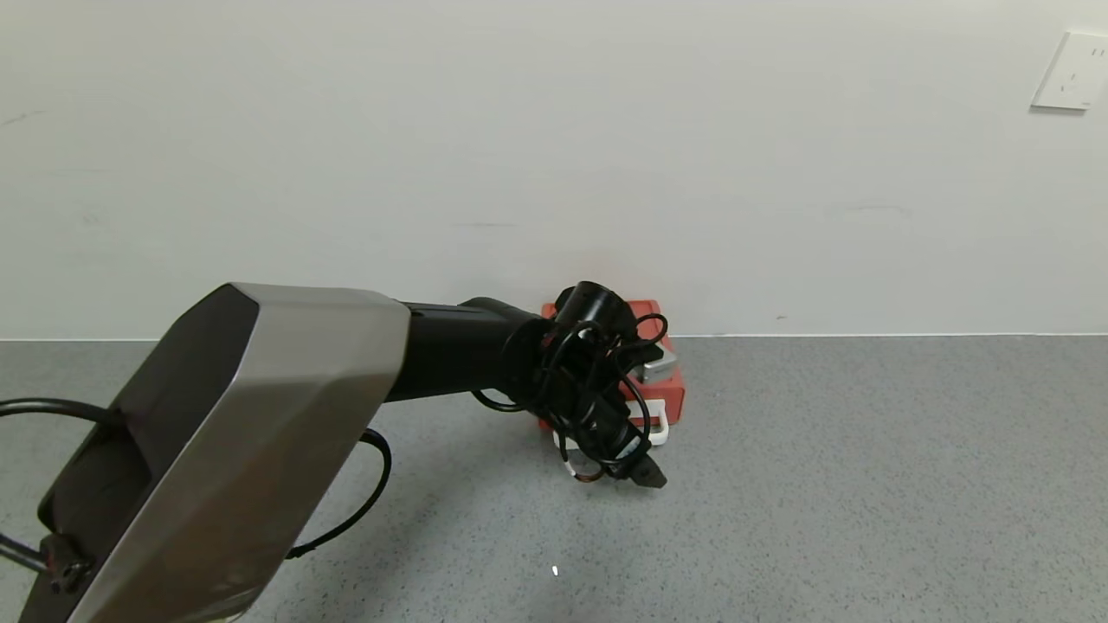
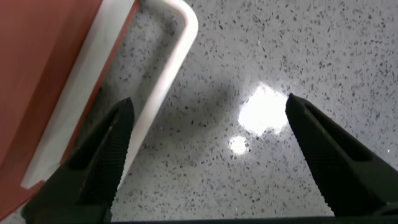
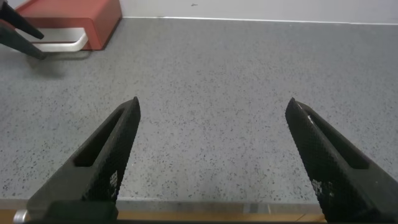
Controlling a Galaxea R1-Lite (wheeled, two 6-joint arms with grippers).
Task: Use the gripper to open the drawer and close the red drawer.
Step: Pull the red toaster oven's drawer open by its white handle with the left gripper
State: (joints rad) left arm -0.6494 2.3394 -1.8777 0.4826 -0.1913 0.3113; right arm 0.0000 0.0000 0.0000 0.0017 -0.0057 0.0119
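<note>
Here no readable writing. Left gripper spread, just in front of red drawer by white handle. Right gripper spread, well apart. Grey speckled counter, white wall, wall socket.

head: high, forward-down | wrists: low, close | shared: red drawer

White wall, speckled grey floor

Left arm: large silver-grey angular shell with black side panel, then a black cylindrical forearm. Looped black cables wrap the wrist; one loop hangs beneath the shell. Left gripper and right gripper: black, tapered, textured fingers.
</note>
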